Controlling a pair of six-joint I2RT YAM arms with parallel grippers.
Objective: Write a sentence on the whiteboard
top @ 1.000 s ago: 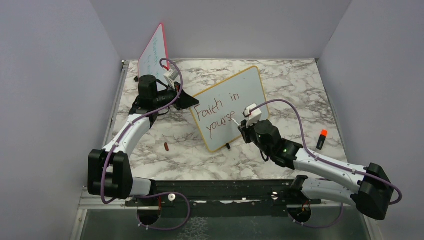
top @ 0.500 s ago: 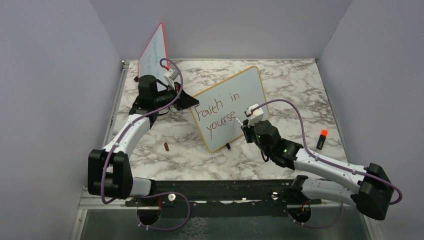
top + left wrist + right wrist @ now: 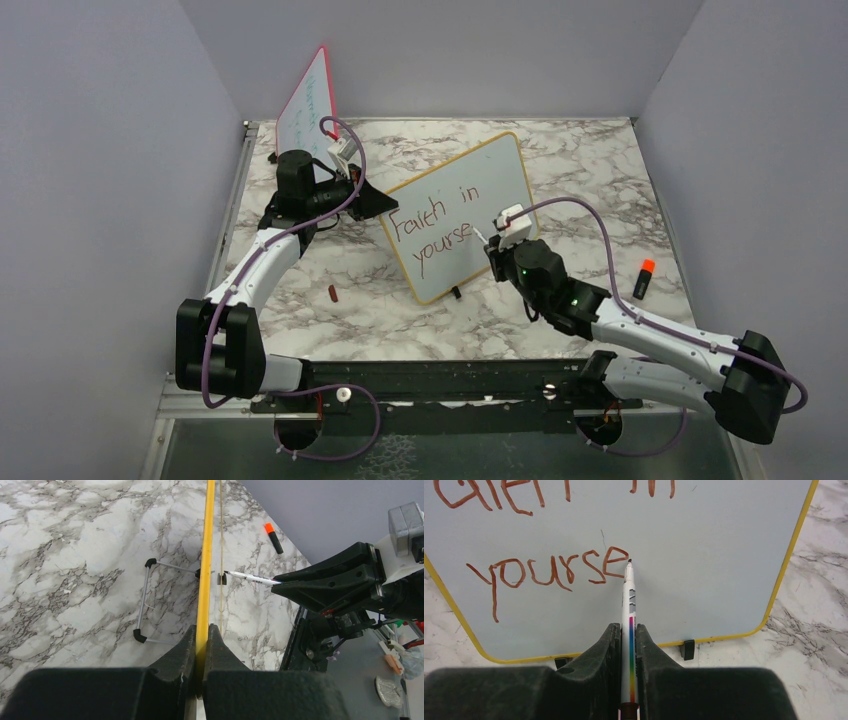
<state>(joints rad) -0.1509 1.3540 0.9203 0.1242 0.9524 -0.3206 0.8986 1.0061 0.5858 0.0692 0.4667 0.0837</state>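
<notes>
The right fingers (image 3: 613, 641) squeeze the marker (image 3: 629, 600), tip just right of the sentence (image 3: 549, 572), past its last "e". The left fingers (image 3: 188, 641) pinch the whiteboard (image 3: 205, 555) by its yellow edge.

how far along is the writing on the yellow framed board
Done: the sentence reads "Faith in" and, below it, "yourse" on the whiteboard. In hand: the right gripper holds the marker with its tip just after the "e", while the left gripper clamps the board's yellow edge. Left: finishing that word and anything after it.
</notes>
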